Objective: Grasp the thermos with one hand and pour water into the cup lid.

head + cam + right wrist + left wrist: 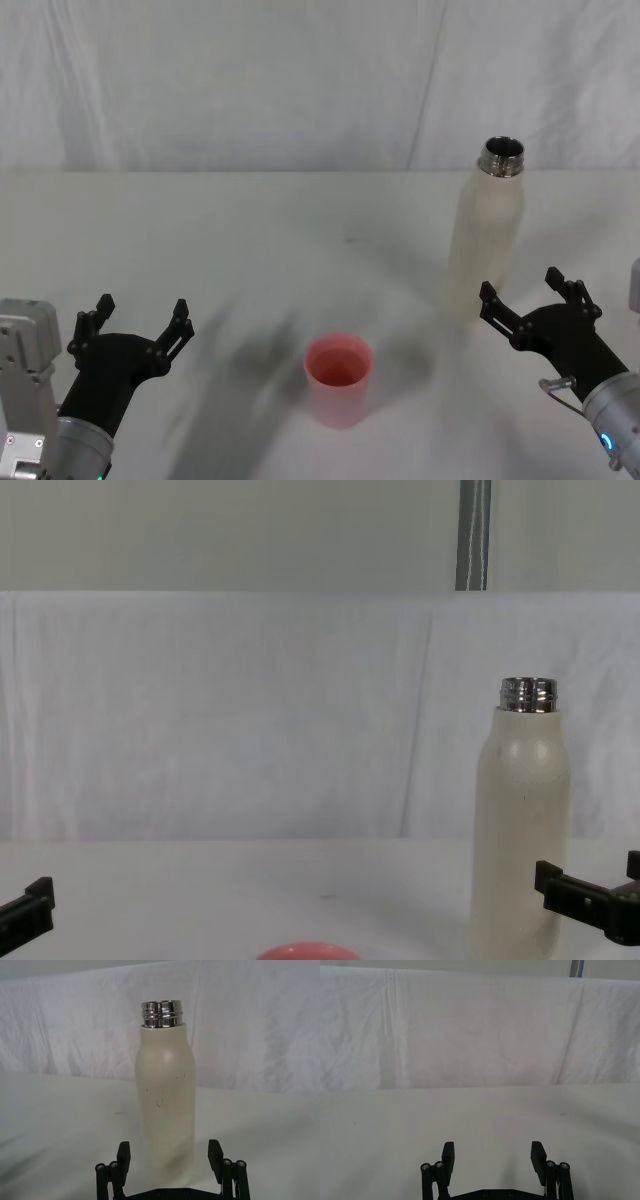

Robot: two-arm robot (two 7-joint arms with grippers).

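Now I see my right gripper (533, 298) spread wide just short of the upright thermos (486, 235); left gripper (135, 322) idles, released

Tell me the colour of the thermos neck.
Shiny silver steel on the thermos neck, clearest in the right wrist view.

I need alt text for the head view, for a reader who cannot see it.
An uncapped cream-white thermos stands upright at the right of a white table, with the right claw open just in front of its base. A pink cup lid sits mouth-up near the centre front, and the left claw is open at the lower left.
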